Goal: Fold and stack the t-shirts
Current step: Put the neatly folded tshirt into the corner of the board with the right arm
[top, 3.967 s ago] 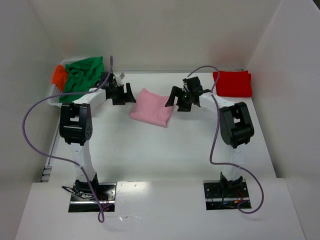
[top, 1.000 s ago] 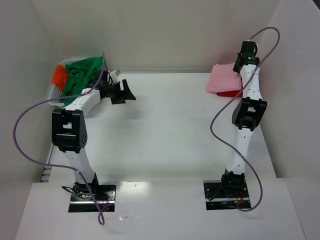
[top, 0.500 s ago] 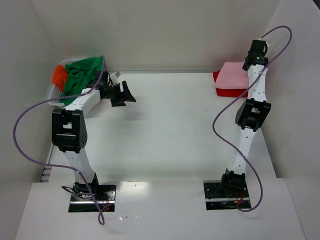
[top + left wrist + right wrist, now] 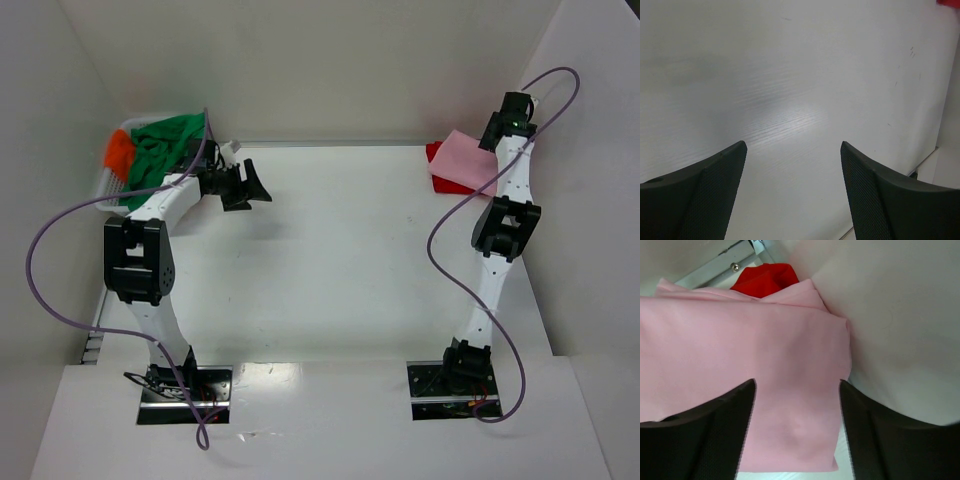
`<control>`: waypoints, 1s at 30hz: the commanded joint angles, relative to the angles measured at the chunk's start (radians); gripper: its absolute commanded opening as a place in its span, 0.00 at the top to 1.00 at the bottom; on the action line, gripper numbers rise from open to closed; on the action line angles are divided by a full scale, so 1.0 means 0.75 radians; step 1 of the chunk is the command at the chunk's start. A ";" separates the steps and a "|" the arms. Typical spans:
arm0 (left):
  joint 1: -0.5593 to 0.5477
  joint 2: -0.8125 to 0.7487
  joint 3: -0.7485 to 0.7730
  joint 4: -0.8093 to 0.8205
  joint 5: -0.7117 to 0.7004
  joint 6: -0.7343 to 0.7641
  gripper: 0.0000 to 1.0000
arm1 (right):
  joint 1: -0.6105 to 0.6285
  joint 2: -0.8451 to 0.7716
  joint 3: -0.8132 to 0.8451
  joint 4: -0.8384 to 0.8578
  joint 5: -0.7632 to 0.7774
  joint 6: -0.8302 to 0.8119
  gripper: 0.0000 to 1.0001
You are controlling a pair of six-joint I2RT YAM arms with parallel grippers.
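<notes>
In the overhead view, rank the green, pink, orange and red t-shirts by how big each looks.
1. Crumpled green cloth t-shirt
2. Folded light pink cloth t-shirt
3. Unranked: orange cloth t-shirt and red cloth t-shirt. Only small patches show, one beside the green, one under the pink; too alike to order.

- Bright, even overhead light; the white table (image 4: 330, 260) and walls (image 4: 330, 70) look washed out in the top view.
- A faint, soft shadow lies beside the left gripper (image 4: 258, 185).
- Left wrist view: pale glare on the table; the dark fingers (image 4: 705, 195) are sharp.
- Right wrist view: the pink t-shirt (image 4: 740, 340) is evenly lit; the fingers (image 4: 695, 440) of the right gripper (image 4: 797, 385) are out of focus.
</notes>
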 commanded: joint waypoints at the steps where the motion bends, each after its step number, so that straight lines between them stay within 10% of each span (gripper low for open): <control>1: 0.008 0.017 0.053 -0.009 0.030 -0.022 0.17 | -0.007 -0.028 0.065 0.040 -0.017 0.017 0.20; 4: 0.008 0.029 0.067 -0.009 0.046 -0.022 0.17 | 0.023 -0.102 0.065 0.040 -0.029 0.031 0.00; 18: -0.005 0.029 0.055 0.036 0.101 0.027 0.17 | 0.436 -0.098 -0.245 0.098 0.011 0.131 0.00; 30: 0.008 -0.007 0.055 0.011 0.126 0.090 0.17 | 0.453 0.047 -0.193 0.159 0.226 0.193 0.00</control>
